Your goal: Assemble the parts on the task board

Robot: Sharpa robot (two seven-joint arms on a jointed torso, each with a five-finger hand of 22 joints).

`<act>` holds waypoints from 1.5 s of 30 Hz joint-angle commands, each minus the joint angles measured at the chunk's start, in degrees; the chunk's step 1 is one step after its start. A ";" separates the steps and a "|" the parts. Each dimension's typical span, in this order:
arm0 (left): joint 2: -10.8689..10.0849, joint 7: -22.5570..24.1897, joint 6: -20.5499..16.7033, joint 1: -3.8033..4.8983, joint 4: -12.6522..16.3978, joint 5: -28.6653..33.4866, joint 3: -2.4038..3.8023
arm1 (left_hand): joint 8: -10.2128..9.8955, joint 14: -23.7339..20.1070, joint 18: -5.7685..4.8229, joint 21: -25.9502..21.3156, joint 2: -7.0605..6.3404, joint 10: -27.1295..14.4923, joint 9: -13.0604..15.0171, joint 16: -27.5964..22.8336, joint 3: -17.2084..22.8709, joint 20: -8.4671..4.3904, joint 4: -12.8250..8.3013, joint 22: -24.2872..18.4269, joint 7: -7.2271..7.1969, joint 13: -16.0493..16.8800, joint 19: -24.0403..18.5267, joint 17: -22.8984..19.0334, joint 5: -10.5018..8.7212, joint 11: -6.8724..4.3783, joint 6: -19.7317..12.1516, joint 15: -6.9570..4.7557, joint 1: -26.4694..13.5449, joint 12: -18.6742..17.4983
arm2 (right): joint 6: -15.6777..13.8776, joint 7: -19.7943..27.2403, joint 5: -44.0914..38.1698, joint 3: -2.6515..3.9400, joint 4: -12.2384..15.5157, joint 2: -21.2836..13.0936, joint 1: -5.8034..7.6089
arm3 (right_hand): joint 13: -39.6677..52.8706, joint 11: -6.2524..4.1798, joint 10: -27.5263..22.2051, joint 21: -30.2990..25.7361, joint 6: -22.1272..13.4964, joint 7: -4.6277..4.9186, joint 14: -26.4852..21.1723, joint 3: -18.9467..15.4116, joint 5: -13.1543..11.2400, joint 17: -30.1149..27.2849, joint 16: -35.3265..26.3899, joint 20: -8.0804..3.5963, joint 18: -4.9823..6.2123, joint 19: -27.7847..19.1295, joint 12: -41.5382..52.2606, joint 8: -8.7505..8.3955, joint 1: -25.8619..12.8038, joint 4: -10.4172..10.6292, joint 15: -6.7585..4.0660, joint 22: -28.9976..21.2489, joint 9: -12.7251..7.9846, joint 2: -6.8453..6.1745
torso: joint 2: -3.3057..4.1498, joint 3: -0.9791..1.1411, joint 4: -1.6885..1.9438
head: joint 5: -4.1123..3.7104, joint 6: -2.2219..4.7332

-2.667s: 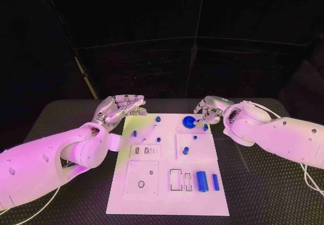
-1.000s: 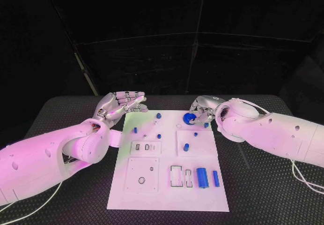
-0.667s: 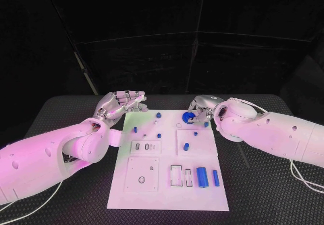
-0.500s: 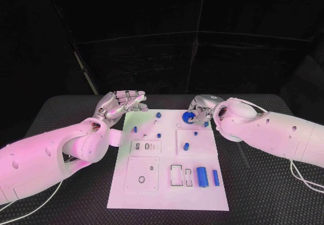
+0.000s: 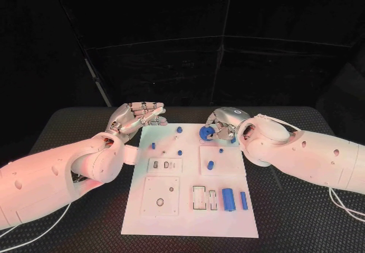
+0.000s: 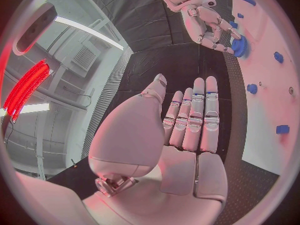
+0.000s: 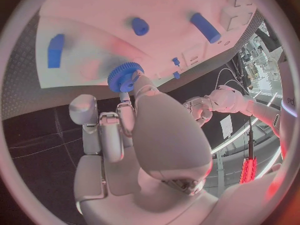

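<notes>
Right hand (image 5: 221,122) fingers pinch blue gear (image 5: 207,133) above white board (image 5: 190,211) far end; left hand (image 5: 135,117) beside board, fingers released

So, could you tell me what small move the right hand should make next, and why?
Probably carry the blue gear left, toward the blue peg near the left hand, before lowering it. The right hand holds the gear in its fingertips at the board's far end, seemingly tilted and not lying flat, while the left hand hangs open beside the board, holding nothing.
</notes>
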 commanded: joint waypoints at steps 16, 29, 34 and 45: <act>0.31 0.34 0.61 0.10 -0.24 -0.22 0.07 | -0.34 0.20 0.62 -0.35 0.37 0.29 -0.06 -0.39 -0.43 0.02 0.03 -0.06 0.12 -0.04 0.26 0.06 0.00 0.19 0.18 0.35 -0.07 -0.27 | -2.06 -0.07 -5.02 0.09 -3.90 11.05 0.20 | 0.08 -0.03 0.57 0.47 1.70 -0.57 4.80 0.92 -0.26 8.61 0.26 -0.13 -0.78 0.45 0.39 -0.80 -0.57 -0.17 -0.31 0.38 -0.02 -0.17 | 0.18 -0.10 0.27 | 1.05 -0.07; 0.63 0.40 0.54 0.17 -0.38 -0.22 0.08 | -0.38 0.22 0.62 -0.37 0.38 0.32 -0.06 -0.43 -0.46 0.03 0.00 -0.08 0.11 -0.03 0.27 0.08 0.00 0.19 0.20 0.35 -0.06 -0.30 | 0.04 0.63 -5.15 0.04 -8.56 15.92 0.19 | 0.01 0.05 0.47 0.46 1.61 -0.48 4.80 1.19 -0.51 8.64 0.26 -0.12 -0.79 0.42 0.28 -1.16 -0.88 -0.15 -0.27 0.37 -0.08 -0.28 | 0.17 0.02 0.16 | 1.23 -0.34; 0.78 0.39 0.55 0.18 -0.42 -0.22 0.08 | -0.38 0.22 0.62 -0.37 0.38 0.32 -0.06 -0.43 -0.46 0.03 0.00 -0.08 0.11 -0.03 0.27 0.08 0.00 0.19 0.20 0.35 -0.06 -0.30 | 2.02 0.65 -5.39 0.02 -9.55 16.96 0.19 | -0.23 0.22 0.20 0.42 1.34 -0.29 4.77 1.42 -0.98 8.54 0.22 -0.04 -0.80 0.35 -0.01 -1.83 -1.68 -0.03 -0.13 0.33 -0.15 -0.65 | 0.18 0.05 0.19 | 1.42 -0.52; 0.76 0.41 0.50 0.20 -0.41 -0.22 0.09 | -0.38 0.22 0.62 -0.37 0.38 0.32 -0.06 -0.43 -0.46 0.03 0.00 -0.08 0.11 -0.03 0.27 0.08 0.00 0.19 0.20 0.35 -0.06 -0.30 | 5.62 -0.44 -6.28 0.01 -10.38 16.91 0.18 | -0.56 0.38 -0.12 0.35 1.16 -0.14 4.74 1.47 -1.53 8.40 0.17 0.10 -0.78 0.23 -0.39 -2.47 -2.68 0.13 0.01 0.20 -0.15 -1.19 | 0.12 0.02 0.06 | 1.79 -0.81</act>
